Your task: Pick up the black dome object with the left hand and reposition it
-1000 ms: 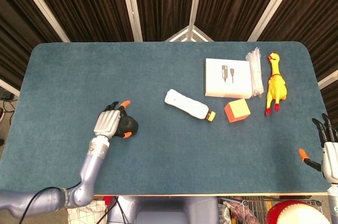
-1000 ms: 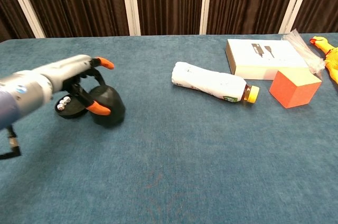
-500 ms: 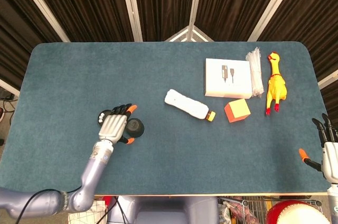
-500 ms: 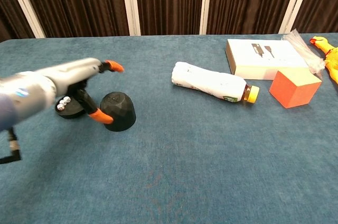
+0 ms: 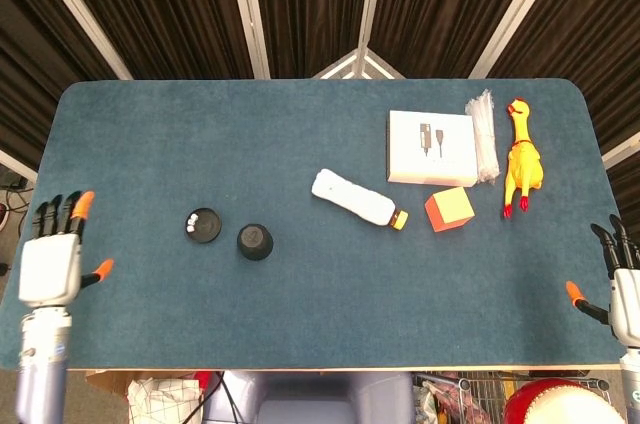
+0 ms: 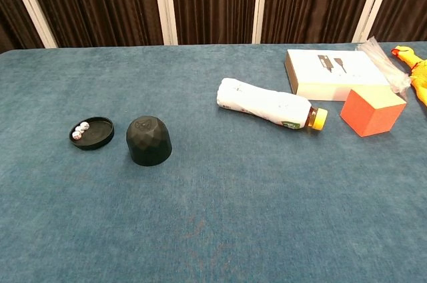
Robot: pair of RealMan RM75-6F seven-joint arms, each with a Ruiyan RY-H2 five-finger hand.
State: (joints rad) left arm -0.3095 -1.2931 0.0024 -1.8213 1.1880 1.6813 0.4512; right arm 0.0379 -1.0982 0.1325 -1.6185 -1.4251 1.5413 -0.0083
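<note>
Since the earlier frame, our left hand (image 5: 50, 266) had released the black dome object (image 5: 254, 241) and pulled back to the lower left edge of the head view, off the counter (image 5: 300, 134). Its fingers were spread and upright, holding nothing. Our right hand (image 5: 618, 284) sat at the lower right edge of the head view, fingers likewise apart and empty; the chest view showed neither hand.

The dome stood upright on the counter, left of centre in the head view, just beside and to the right of a shallow black lid (image 5: 203, 225) carrying a few small white dice (image 6: 81, 129). Dome and lid appeared apart, not touching.

We judged the repositioning essentially complete, with the step in hand being the retreat and check. To do it well, we needed to keep the left hand clear of the dome so nothing nudged it, and confirm that it rested flat rather than on the lid's rim.

If a further move had been required, we would have approached from above, closed the fingers around the dome's faceted sides, and lifted straight up to avoid sweeping the lid and scattering the dice. The white bottle (image 5: 354, 199), orange cube (image 5: 450, 209), white box (image 5: 431, 147) and rubber chicken (image 5: 521, 156) lay in the right half of the frame.
</note>
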